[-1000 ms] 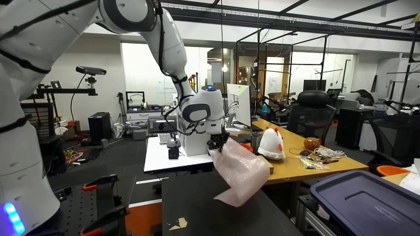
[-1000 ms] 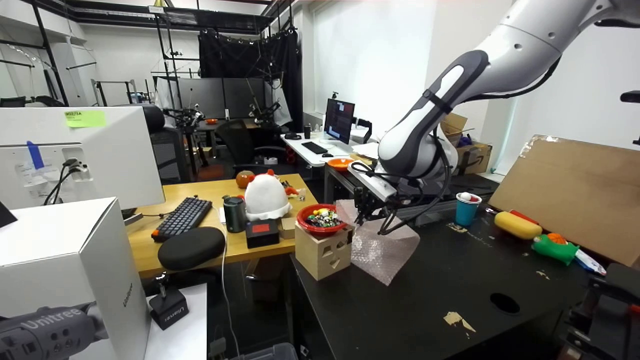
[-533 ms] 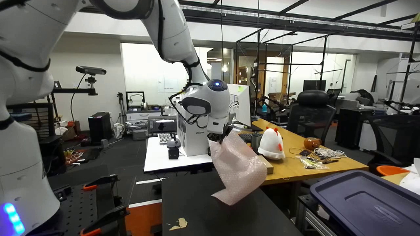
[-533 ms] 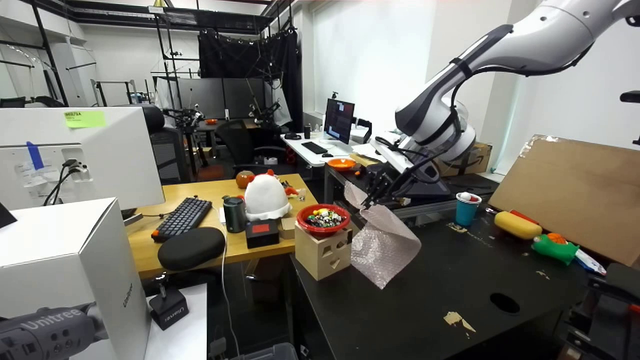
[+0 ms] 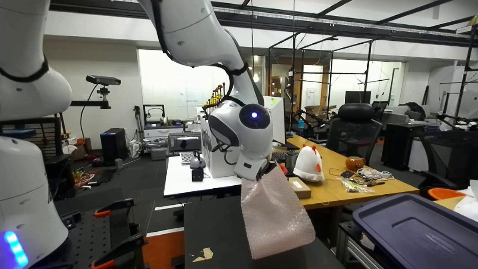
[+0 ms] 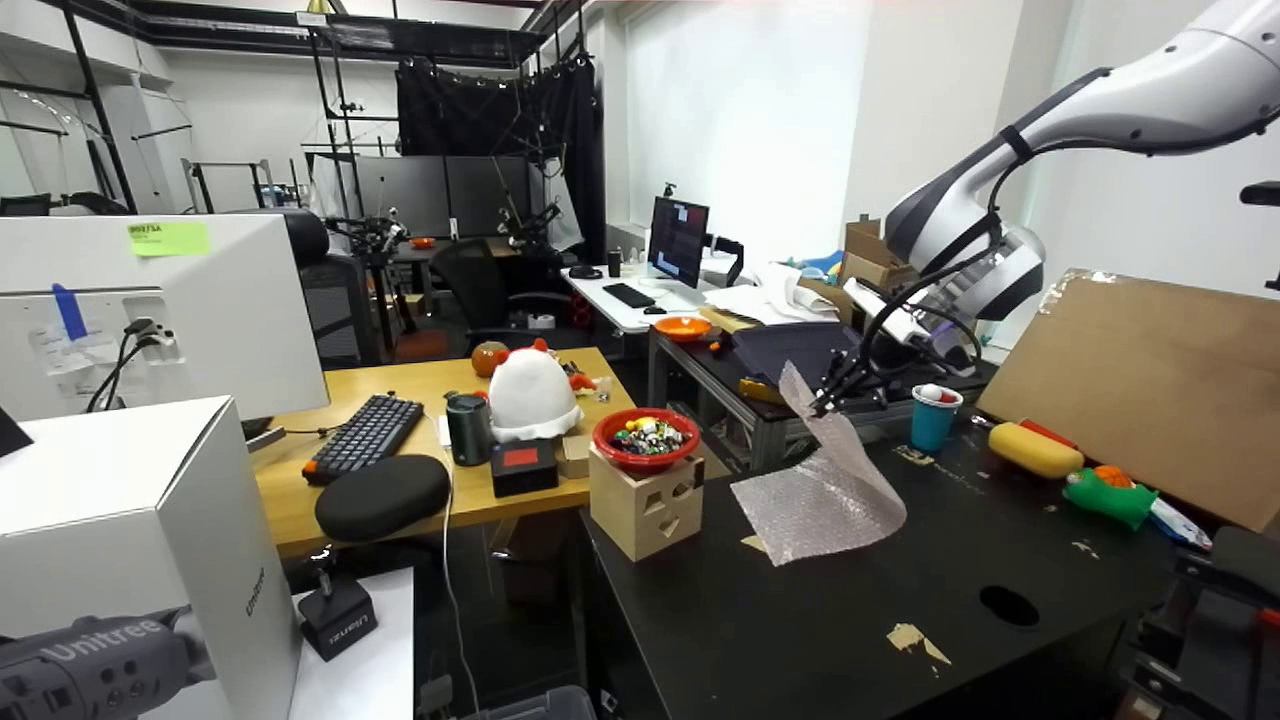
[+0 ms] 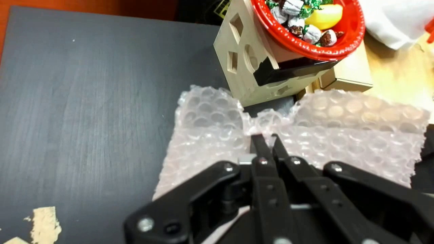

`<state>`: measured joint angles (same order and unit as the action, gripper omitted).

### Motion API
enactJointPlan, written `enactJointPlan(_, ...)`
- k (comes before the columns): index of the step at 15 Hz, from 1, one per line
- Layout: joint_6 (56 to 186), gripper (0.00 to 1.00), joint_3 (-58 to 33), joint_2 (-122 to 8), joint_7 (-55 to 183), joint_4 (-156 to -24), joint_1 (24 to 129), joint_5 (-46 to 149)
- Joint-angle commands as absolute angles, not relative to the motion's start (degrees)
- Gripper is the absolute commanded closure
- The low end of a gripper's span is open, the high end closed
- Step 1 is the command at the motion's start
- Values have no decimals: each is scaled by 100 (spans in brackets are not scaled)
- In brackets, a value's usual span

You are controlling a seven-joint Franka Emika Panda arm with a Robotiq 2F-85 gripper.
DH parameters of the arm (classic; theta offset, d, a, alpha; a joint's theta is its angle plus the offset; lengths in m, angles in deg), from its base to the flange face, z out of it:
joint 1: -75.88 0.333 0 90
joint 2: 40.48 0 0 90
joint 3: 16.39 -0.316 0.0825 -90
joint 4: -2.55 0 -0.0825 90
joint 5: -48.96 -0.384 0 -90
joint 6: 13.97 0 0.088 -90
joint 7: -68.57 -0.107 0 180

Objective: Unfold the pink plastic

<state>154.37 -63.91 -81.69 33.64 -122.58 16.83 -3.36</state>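
With my black, two-fingered pincer (image 7: 266, 138), I am gripping the pale pink, rectangular bubble-wrap sheet (image 6: 825, 505) near one edge. It is hanging over the black, flat desk (image 6: 780, 640), while a round red bowl (image 6: 645, 464) is sitting atop the pale wooden cube (image 6: 615, 510).

In an exterior view I had the arm (image 5: 198, 35) slanting from the top edge down to mid-frame; in the wrist view the gripper (image 7: 266, 140) sat low, pinched together.
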Motion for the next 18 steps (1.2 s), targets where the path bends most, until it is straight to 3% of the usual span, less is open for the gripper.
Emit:
enactJointPlan(1, 15007, 99, -6879, -8326, 4266, -12391, 1004, -1120)
enactJointPlan(3, 14116, 99, -6371, -7926, 5306, -12277, 1448, -2439)
enactJointPlan(5, 14001, 99, -6885, -8287, 5579, -12392, 867, -2341)
enactJointPlan(13, 10550, 99, -3414, -7281, 6583, -12463, 3363, -4591)
enactJointPlan(18, 9703, 99, -1586, -7464, 6594, -12600, 4639, -5173)
